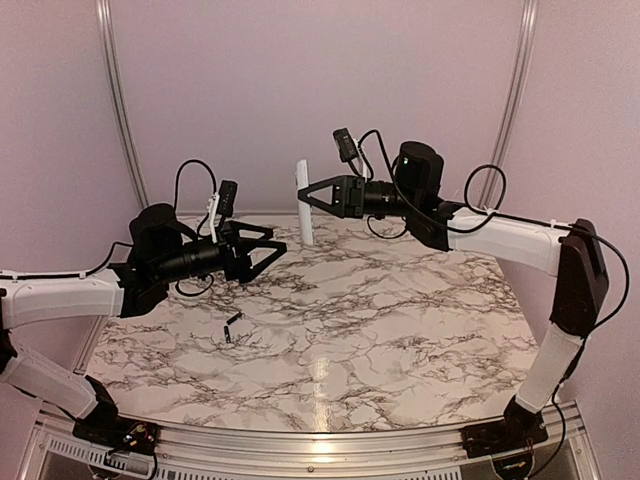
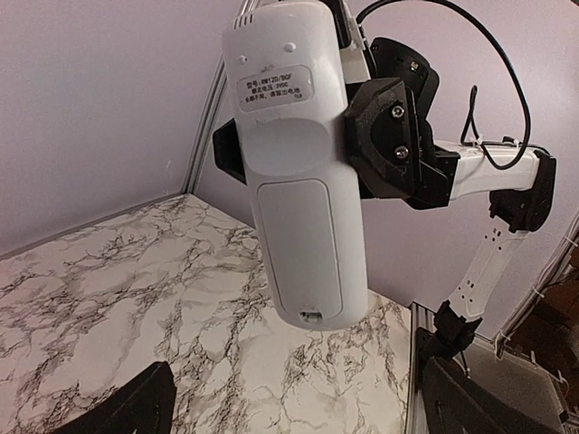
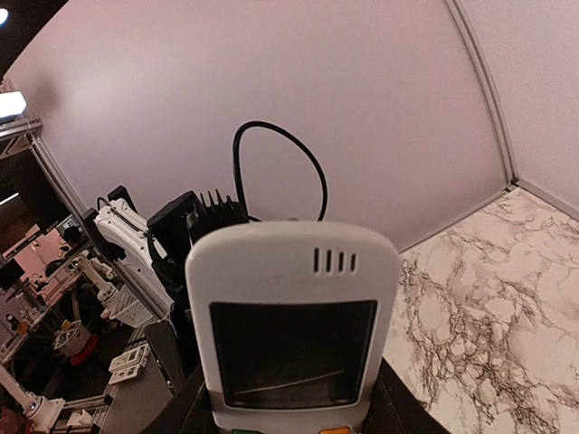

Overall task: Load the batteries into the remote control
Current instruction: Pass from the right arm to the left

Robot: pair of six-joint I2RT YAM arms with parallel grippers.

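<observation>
White marble with grey veins covers the table point(image 1: 400, 330) that I am working over from my remote station. The right gripper point(image 1: 312, 197) is clamped on the remote control point(image 1: 307, 230) and holds it upright in the air above the far part of the table. Its black fingers point(image 2: 384, 136) press on the remote's two long sides around the middle.

In the left wrist view the remote's back faces the camera. It carries a printed label, and below that the battery cover sits in place, reaching down to the lower end. In the right wrist view I see the other face, with the dark screen and a row of small slots above it.

The left gripper point(image 1: 272, 243) hangs over the left side of the table with its jaws spread wide apart and holding nothing, pointing toward the remote.

The batteries point(image 1: 233, 322), two small dark sticks, lie close together on the marble near the left arm, well apart from the remote.
</observation>
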